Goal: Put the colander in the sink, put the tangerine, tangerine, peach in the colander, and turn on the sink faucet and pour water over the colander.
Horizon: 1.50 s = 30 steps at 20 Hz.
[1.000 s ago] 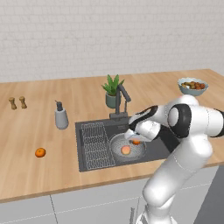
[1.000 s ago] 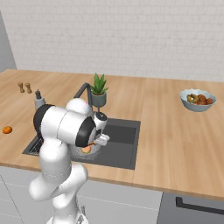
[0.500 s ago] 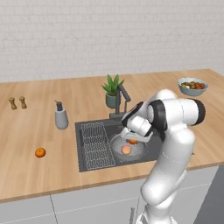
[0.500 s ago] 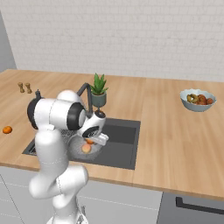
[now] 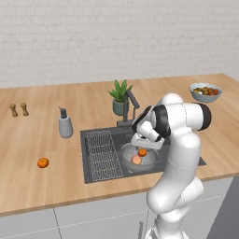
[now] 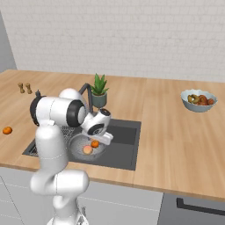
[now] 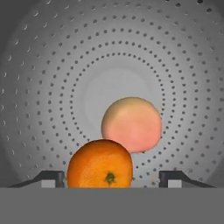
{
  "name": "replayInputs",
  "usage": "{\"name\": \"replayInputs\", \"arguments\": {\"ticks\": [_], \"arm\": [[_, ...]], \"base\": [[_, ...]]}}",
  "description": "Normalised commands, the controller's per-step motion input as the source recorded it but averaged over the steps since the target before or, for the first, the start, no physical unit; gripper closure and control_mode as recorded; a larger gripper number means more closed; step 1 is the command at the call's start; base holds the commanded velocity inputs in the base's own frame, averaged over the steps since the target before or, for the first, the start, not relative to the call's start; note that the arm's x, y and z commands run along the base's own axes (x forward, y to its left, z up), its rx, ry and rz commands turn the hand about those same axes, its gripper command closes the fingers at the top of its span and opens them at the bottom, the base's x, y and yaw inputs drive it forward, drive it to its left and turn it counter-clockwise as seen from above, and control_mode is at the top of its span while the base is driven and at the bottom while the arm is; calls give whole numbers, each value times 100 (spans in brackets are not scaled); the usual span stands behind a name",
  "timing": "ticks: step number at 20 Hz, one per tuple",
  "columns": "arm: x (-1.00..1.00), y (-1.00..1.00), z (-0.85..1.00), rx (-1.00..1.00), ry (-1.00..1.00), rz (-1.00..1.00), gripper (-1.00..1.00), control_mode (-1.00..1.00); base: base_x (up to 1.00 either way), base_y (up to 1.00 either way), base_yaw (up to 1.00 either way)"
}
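The silver perforated colander [image 5: 125, 160] [image 6: 77, 145] [image 7: 65, 65] sits in the dark sink [image 5: 106, 136] [image 6: 125, 136]. Inside it lies the pale pink peach [image 5: 136, 160] [image 6: 88, 150] [image 7: 131, 124], with one bright orange tangerine [image 5: 142, 152] [image 6: 95, 143] [image 7: 100, 164] beside it. My gripper [image 5: 144, 143] [image 6: 99, 137] [image 7: 113, 177] hangs just above that tangerine, open, with its fingertips standing clear of the fruit on both sides. Another tangerine [image 5: 43, 162] [image 6: 7, 130] rests on the wooden counter left of the sink. The dark faucet [image 5: 132, 100] [image 6: 85, 90] stands behind the basin, and no water shows.
A wire grid rack [image 5: 101, 154] fills the sink's left part. Behind the sink stands a potted plant [image 5: 120, 95] [image 6: 99, 90]. A grey soap dispenser [image 5: 65, 123] and two small shakers [image 5: 18, 110] [image 6: 24, 88] are at the left. At the right sits a fruit bowl [image 5: 205, 92] [image 6: 199, 100].
The jaws have widened and let go of the tangerine, which now sits lower in the colander beside the peach. The arm's upper links have swung round above the sink.
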Motion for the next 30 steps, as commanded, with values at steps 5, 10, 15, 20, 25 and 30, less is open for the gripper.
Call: {"name": "replayInputs", "arguments": {"ticks": [5,10,15,20,25,30], "arm": [[-14,-16,0,0,0,10,-100,-100],[-36,-33,16,0,-1,7,-100,-100],[-43,-15,43,0,0,8,-100,-100],[-48,1,56,0,0,8,-100,-100],[-62,3,53,-2,0,11,-100,-100],[-71,21,43,-5,0,10,-100,-100]], "base": [[0,0,0],[0,0,0],[0,0,0],[0,0,0],[0,0,0],[0,0,0]]}}
